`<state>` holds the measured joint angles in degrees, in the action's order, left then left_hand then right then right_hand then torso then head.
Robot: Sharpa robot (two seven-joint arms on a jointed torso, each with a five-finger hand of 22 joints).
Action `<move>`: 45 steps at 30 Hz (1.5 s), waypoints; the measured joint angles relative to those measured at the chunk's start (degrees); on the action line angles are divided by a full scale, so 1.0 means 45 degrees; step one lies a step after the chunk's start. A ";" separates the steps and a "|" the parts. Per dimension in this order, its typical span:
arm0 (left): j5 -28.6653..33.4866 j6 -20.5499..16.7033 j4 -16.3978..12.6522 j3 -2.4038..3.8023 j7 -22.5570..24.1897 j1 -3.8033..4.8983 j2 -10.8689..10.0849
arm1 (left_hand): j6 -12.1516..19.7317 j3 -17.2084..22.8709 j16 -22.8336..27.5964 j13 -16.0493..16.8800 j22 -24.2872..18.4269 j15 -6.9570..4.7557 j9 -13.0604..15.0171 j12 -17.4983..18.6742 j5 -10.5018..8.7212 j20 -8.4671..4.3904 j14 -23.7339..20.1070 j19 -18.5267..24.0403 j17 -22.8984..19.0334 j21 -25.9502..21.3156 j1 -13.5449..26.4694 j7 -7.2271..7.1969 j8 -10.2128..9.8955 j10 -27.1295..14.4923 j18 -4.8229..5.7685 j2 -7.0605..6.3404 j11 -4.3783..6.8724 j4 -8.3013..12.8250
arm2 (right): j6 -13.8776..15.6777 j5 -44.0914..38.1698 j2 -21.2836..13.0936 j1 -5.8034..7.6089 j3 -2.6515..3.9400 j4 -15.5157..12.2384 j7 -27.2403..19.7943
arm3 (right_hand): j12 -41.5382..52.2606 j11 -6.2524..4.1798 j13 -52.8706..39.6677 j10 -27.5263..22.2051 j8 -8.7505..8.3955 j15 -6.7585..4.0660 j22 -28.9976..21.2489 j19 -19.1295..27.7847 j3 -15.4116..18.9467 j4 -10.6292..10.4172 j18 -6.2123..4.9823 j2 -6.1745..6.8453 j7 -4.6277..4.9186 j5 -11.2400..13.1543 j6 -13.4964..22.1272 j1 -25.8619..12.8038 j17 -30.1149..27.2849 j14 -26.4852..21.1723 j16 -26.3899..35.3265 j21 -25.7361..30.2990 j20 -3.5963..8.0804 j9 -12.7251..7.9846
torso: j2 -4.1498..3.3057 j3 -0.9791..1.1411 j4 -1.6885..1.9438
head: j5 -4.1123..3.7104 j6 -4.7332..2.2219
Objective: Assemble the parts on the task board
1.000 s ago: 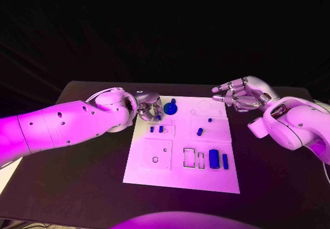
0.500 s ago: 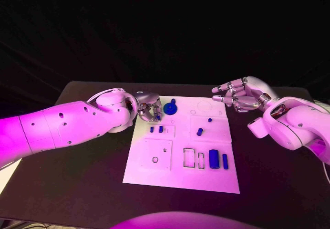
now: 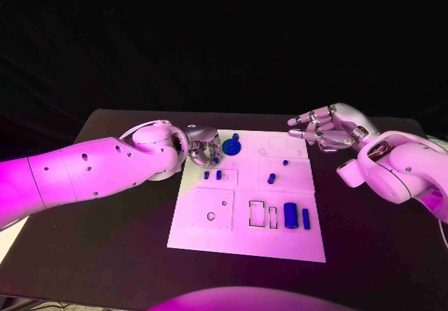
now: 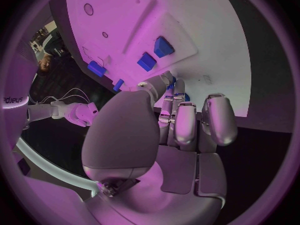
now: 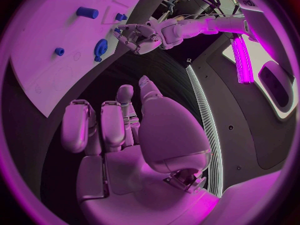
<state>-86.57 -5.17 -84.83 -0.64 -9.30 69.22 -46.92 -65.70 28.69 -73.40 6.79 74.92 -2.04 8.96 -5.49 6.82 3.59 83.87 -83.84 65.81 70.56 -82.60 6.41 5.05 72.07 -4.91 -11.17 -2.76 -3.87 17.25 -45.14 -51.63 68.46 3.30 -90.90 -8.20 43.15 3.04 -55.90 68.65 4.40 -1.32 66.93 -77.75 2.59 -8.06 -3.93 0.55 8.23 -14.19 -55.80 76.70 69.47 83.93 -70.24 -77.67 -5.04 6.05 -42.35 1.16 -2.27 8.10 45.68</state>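
Black table (image 3: 112,259), white board (image 3: 245,240) lying flat mid-table as the landmark.

Left hand (image 3: 201,148) over the board's far left corner, fingers curled in around a small blue piece (image 3: 215,157); looks pinched, but contact partly hidden, so cannot tell for sure. Right hand (image 3: 327,128) off the board's far right corner, above the table, fingers apart, holding nothing.

Parts on the board, big to small: blue gear-like disc (image 3: 232,148) at the far edge just beside the left hand; blue cylinder (image 3: 291,214) and thinner bar (image 3: 305,219) near the board's near right edge, beside empty slots (image 3: 257,214); two short blocks (image 3: 213,175) left of centre; two small pegs right of centre.

Judged: all hard, light plastic, smooth, likely slippery under metal fingers. Fingertip pinch across the short sides, cylinder across its middle, disc by its rim. Low breakage risk; dropping or tipping a peg more likely.
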 measured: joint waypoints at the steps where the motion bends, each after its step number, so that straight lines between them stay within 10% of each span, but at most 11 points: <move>1: 0.0000 0.0003 -0.0001 0.0000 0.0000 0.0000 -0.0001 | 0.0000 0.0000 0.0000 0.0002 0.0000 0.0000 0.0000 0.0000 0.0000 0.0000 0.0000 0.0000 0.0000 0.0000 0.0000 0.0000 0.0000 0.0000 -0.0001 0.0000 0.0000 0.0000 | -0.0002 -0.0001 0.0000 0.0000 0.0000 0.0000 0.0000 | 0.0000 0.0000 0.0000 0.0000 0.0000 0.0000 0.0000 0.0000 0.0000 0.0000 0.0000 0.0000 0.0000 0.0000 0.0000 0.0000 0.0000 0.0000 0.0000 0.0000 0.0000 0.0000 | 0.0000 -0.0001 0.0001 | 0.0001 0.0000; 41: 0.0008 0.0503 0.0152 0.0011 -0.0460 -0.0019 0.0006 | 0.1639 -0.0034 0.0051 -0.0283 -0.0279 0.0429 -0.0686 0.0381 0.0000 0.0336 0.0042 -0.0030 -0.0439 -0.0471 0.0422 0.0622 -0.0289 -0.1372 0.0000 -0.0322 -0.0587 -0.0034 | -0.0072 -0.0016 0.0012 -0.0003 0.0000 0.0086 0.0004 | -0.0166 0.0003 0.0161 -0.0003 0.0000 0.0000 -0.0157 0.0027 0.0039 -0.0033 -0.0001 0.0000 0.0000 0.0001 0.0000 0.0000 -0.0086 0.0000 0.0119 0.0153 0.0027 -0.0005 | 0.0004 0.0005 -0.0004 | -0.0002 0.0066; 45: 0.0022 0.0391 0.0150 0.0020 -0.0437 -0.0013 -0.0130 | 0.2298 -0.0022 0.0088 -0.0548 -0.0869 0.0556 -0.0969 0.0380 0.0000 0.0528 0.0043 0.0163 -0.0615 -0.1293 0.0434 0.0834 -0.0290 -0.2074 0.0000 -0.0334 -0.0783 0.0089 | -0.0106 -0.0169 0.0041 -0.0010 0.0000 0.0273 0.0065 | -0.2381 0.0111 0.1786 -0.1268 0.0000 0.0000 -0.0849 0.0442 0.0062 0.0014 -0.0203 -0.0298 -0.0059 0.0056 0.0070 0.0412 -0.0711 0.0000 0.0869 0.0618 0.0022 0.0003 | 0.0006 0.0000 -0.0010 | -0.0002 0.0032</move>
<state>-86.47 -3.41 -84.16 -0.54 -11.27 69.16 -47.50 -55.36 28.60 -73.00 4.32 71.01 0.46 4.60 -3.78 6.82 5.97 84.06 -83.11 63.04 64.75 -80.65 10.16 3.74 62.73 -4.91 -12.67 -6.28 -3.47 16.77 -45.90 -51.44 68.42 3.30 -89.67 -7.90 32.44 3.54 -47.86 62.94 4.40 -1.32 63.11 -75.77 2.87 -8.00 -4.85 -0.79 7.96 -13.94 -55.48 78.55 66.27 83.93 -66.33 -74.89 -4.94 6.06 -42.32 1.16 -2.31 8.09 45.82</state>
